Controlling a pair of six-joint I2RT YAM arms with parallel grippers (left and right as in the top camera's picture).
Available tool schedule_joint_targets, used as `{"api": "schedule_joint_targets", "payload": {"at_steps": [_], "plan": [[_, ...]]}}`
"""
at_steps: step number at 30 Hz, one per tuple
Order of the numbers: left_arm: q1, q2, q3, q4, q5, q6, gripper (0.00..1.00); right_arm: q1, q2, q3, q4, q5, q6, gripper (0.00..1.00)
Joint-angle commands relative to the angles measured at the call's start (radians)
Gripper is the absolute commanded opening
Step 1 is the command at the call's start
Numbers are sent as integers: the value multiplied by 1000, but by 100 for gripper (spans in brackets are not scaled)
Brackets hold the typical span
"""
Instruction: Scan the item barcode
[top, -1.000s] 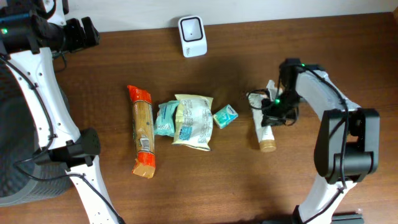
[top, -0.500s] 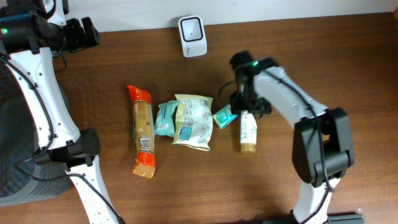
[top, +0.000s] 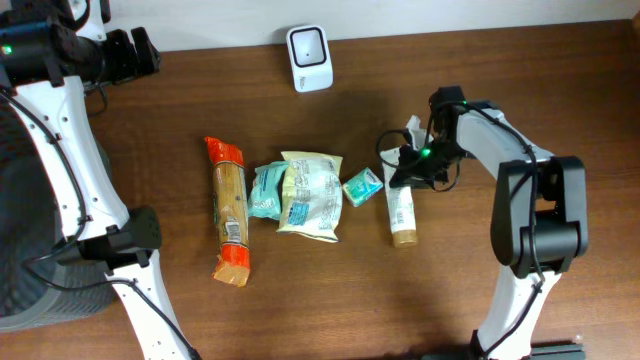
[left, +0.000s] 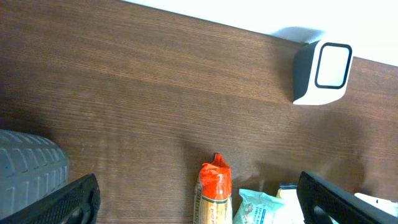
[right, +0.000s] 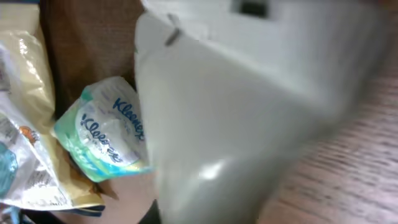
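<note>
White plastic with a tan cap: in the overhead view the tube (top: 400, 207) lies on the brown worktop (top: 520, 80). Its long axis runs 12 to 6 o'clock, cap toward 6 and flat tail toward 12. My right jaws (top: 408, 163) sit at that tail end, so the tube stretches away from them toward 6. They are together, but I cannot tell whether the tail is pinched between them. The scanner (top: 308, 58) stands at about 10 o'clock from them, well apart. A Kleenex pack (top: 362, 187) lies just beside the tube at its 9 o'clock. My left jaws (top: 135, 52) are off in the far 10 o'clock corner, so my right arm is much the nearer.

In my left wrist view my fingers (left: 68, 199) stand wide apart with nothing between them. The scanner is at 1 o'clock.

In my right wrist view a white blur fills most of the frame, which I take for the tube pressed close. The Kleenex pack shows at 9 o'clock, and the jaws themselves are hidden.

I judge that the next move means opening my right jaws and backing them away toward 3 o'clock, with the tube left on the worktop.
</note>
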Motion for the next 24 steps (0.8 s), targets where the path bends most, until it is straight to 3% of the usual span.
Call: {"api": "schedule_joint_targets", "payload": {"at_steps": [1,2,4,5,6,7,8,9,13,16,19,24], "plan": [[4,-8,2,-1,0,16,99,-51,0,16,3,-22,-11,4],[4,-8,2,-1,0,16,99,-69,-5,24,-1,-44,-10,4],[4,-8,2,-1,0,16,99,-134,-14,30,-1,-51,131,4],[4,-8,2,-1,0,16,99,-163,-14,29,-4,-11,272,4],[4,-8,2,-1,0,16,99,-190,-14,29,21,-6,354,11],[4,-8,2,-1,0,16,99,-198,-14,30,31,-5,353,56],[4,-8,2,-1,0,16,99,-203,-14,30,23,-5,346,76],[4,-8,2,-1,0,16,99,-210,-16,33,0,-5,275,82],[4,-8,2,-1,0,16,99,-221,-34,184,-203,60,108,76],[4,-8,2,-1,0,16,99,-193,-48,352,-469,400,164,77],[4,-8,2,-1,0,16,99,-156,-47,256,-555,531,221,77],[4,-8,2,-1,0,16,99,-104,-47,14,-471,518,232,76]]}}
